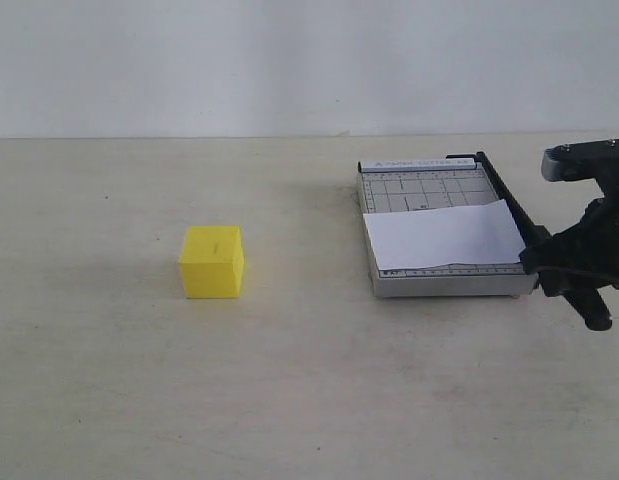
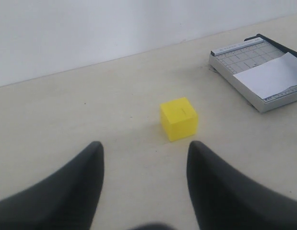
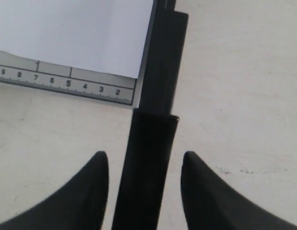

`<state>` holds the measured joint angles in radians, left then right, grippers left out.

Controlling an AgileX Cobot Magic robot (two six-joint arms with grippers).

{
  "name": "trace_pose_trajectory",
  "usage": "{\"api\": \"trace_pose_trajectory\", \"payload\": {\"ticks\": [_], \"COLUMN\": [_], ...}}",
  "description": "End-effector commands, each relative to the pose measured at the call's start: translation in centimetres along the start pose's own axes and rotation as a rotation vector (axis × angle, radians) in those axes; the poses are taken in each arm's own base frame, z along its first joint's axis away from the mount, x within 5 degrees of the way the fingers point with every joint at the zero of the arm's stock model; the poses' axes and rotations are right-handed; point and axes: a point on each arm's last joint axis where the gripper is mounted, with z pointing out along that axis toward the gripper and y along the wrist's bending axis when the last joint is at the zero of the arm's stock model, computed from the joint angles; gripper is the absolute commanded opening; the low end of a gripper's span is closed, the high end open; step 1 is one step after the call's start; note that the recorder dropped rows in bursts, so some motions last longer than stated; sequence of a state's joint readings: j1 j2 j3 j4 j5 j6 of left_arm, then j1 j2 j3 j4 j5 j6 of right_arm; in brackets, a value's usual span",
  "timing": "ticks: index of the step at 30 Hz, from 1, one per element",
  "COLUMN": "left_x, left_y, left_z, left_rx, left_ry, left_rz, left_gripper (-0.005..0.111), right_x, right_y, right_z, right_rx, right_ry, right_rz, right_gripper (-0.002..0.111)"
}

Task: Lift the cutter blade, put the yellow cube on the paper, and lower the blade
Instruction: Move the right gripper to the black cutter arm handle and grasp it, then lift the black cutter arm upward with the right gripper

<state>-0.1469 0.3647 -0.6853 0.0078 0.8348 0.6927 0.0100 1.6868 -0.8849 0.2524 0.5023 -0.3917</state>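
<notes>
The yellow cube (image 1: 213,262) rests on the table left of centre, well apart from the trimmer (image 1: 449,284). In the left wrist view the cube (image 2: 179,118) lies just beyond my left gripper (image 2: 144,146), which is open and holds nothing. The white paper (image 1: 444,237) covers the near half of the trimmer's gridded base. The cutter blade (image 1: 504,195) lies lowered along the trimmer's right edge. My right gripper (image 1: 541,262) is at the blade's near end. In the right wrist view its open gripper (image 3: 144,155) straddles the thick black handle (image 3: 148,163), with a gap on each side.
The trimmer's ruler edge (image 3: 66,84) runs beside the handle. The pale table (image 1: 309,400) stretches around both objects, with a white wall (image 1: 289,60) behind. The left arm is outside the exterior view.
</notes>
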Motion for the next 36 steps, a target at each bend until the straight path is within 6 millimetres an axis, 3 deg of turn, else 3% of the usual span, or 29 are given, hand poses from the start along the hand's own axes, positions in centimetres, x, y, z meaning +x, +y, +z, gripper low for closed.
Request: {"api": "trace_pose_trajectory", "payload": {"ticks": [1,2,4,11,22,25,36], "left_x": [-0.2,-0.2,-0.2,-0.2,-0.3,-0.3,-0.3], "left_y": [0.1,0.1,0.1,0.1,0.1,0.1,0.1], "left_z": [-0.1,-0.1,-0.1,-0.1,-0.1,-0.1,-0.1], "left_rx": [0.003,0.003,0.003,0.001,0.000,-0.002,-0.003], "left_ry": [-0.014,-0.014,-0.014,-0.015,-0.017,-0.019,-0.021], "left_rz": [-0.013,-0.013,-0.013,-0.013,-0.015,-0.016,-0.021], "left_gripper": [0.052,0.052,0.052,0.052,0.052,0.052,0.052], "right_x": [0.0,0.1,0.2,-0.3,-4.6,-5.5,-5.9], "right_y": [0.1,0.1,0.1,0.2,0.5,0.6,0.6], "right_z": [-0.1,-0.1,-0.1,-0.8,-8.2,-9.4,-9.7], "right_rx": [-0.005,-0.011,-0.015,-0.026,0.006,0.005,0.004], "right_ry": [0.007,0.019,0.029,0.033,-0.208,-0.231,-0.246], "right_rz": [-0.006,-0.006,-0.006,-0.012,-0.052,-0.056,-0.045], "right_gripper": [0.020,0.008,0.000,0.000,0.000,0.000,0.000]}}
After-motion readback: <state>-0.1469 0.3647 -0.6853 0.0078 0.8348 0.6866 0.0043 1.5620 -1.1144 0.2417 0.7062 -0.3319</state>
